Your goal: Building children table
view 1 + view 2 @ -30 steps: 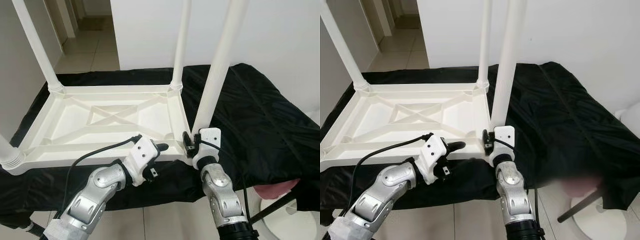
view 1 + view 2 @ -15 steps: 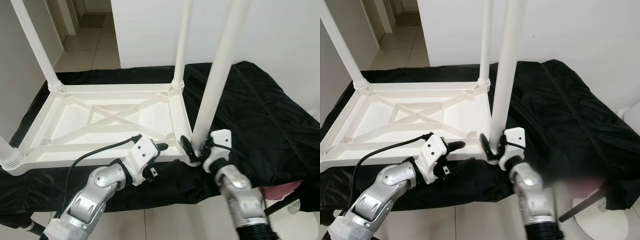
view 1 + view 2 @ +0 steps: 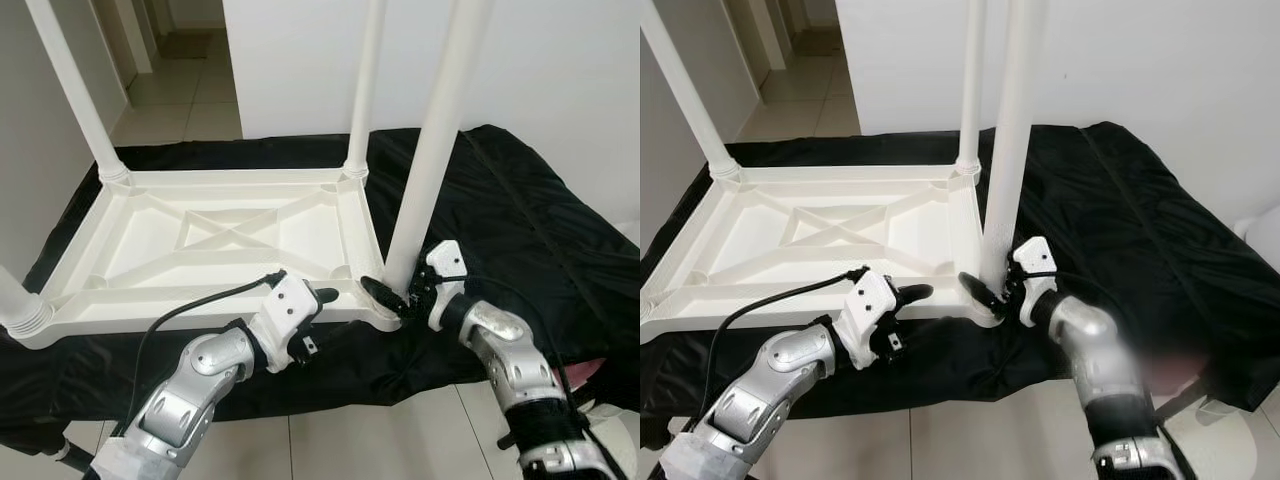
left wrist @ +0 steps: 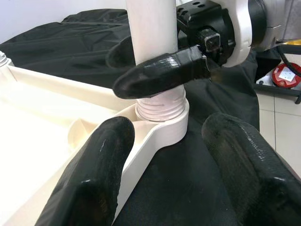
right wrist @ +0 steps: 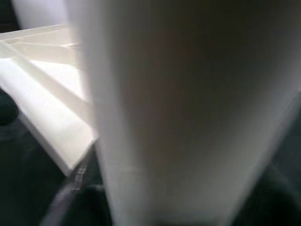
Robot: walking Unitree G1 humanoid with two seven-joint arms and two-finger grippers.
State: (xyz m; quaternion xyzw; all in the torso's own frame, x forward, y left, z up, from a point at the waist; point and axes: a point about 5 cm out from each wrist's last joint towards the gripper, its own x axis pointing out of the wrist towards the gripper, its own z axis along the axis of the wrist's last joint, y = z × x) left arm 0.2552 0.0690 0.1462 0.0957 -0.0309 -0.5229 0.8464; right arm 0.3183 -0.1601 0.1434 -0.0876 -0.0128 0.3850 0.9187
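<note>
On the black cloth [image 3: 520, 230] lies the white table [image 3: 215, 240] upside down, its legs standing up. At its near right corner the right gripper [image 3: 398, 296] pinches the base of the near right leg [image 3: 430, 150], one finger [image 4: 160, 73] across the front of it just above the threaded socket. The left gripper [image 3: 318, 300] hovers at the table's near edge, left of that corner, fingers [image 4: 89, 174] spread and holding nothing.
</note>
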